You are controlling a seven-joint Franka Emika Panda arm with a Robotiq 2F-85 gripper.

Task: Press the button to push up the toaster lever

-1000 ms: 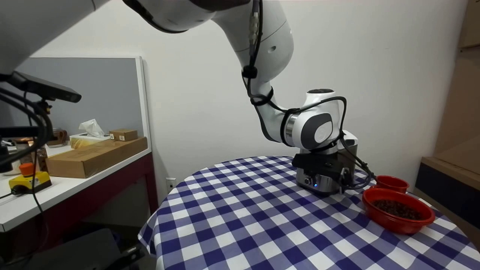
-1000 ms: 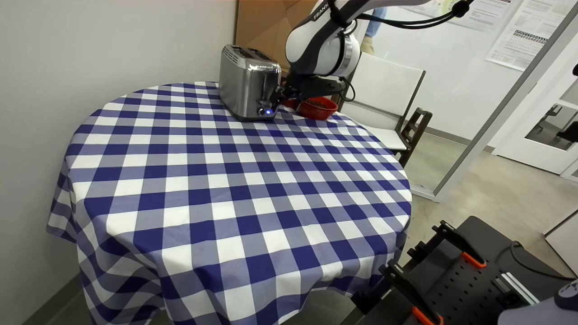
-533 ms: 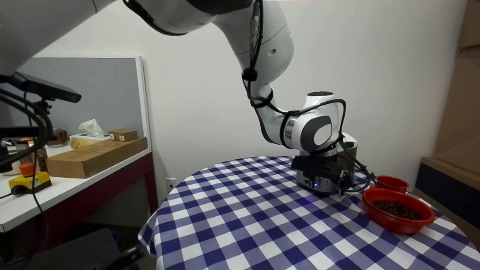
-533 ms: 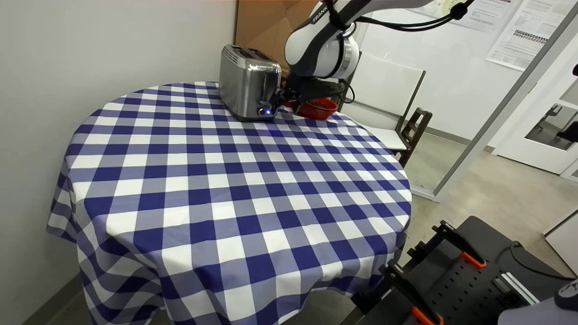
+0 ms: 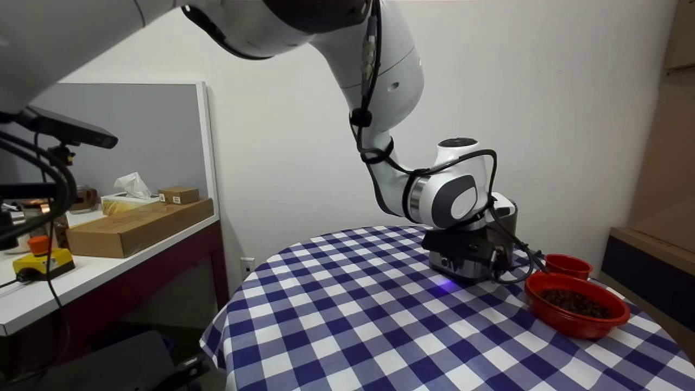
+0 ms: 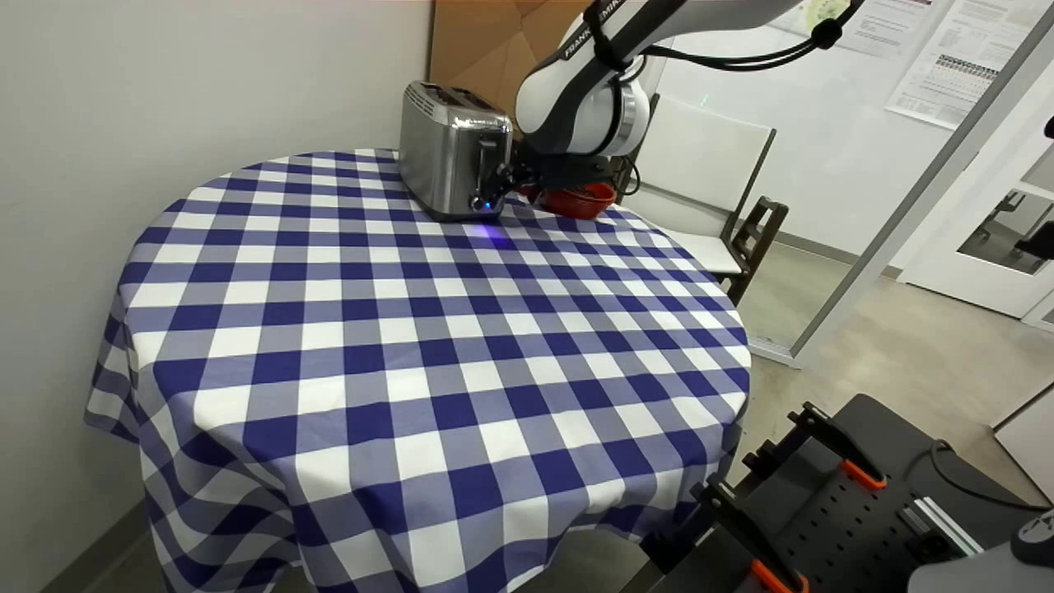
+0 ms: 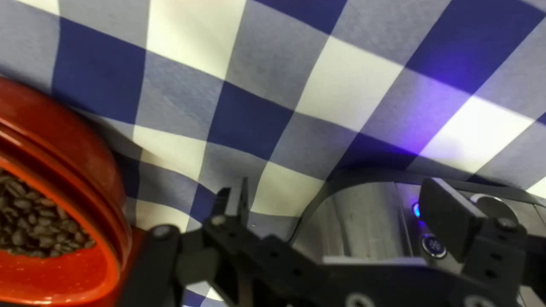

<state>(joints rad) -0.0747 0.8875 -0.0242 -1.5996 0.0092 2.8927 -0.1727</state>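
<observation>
The shiny silver toaster (image 6: 440, 152) stands on the checked cloth near the wall. In the other pictures it is partly hidden behind my arm (image 5: 470, 270) and shows between my fingers in the wrist view (image 7: 362, 213). A dark piece that looks like the lever (image 6: 487, 146) shows high on its front. The front panel has a blue-lit button (image 7: 416, 209), a second round button (image 7: 434, 246) and a knob (image 7: 497, 209). My gripper (image 7: 339, 202) is open and empty. One finger stands in front of the panel, overlapping the lit button's edge; I cannot tell if it touches.
A red bowl of dark beans (image 5: 575, 304) and a red cup (image 5: 567, 264) stand beside the toaster, close to the gripper. The bowl is at the left of the wrist view (image 7: 64, 128). The round table has a checked cloth (image 6: 412, 346). The wall is behind the toaster.
My arm and gripper have moved downward at the toaster's front. A violet glow has grown on the cloth before the toaster. The dark lever-like piece now shows high on its front.
</observation>
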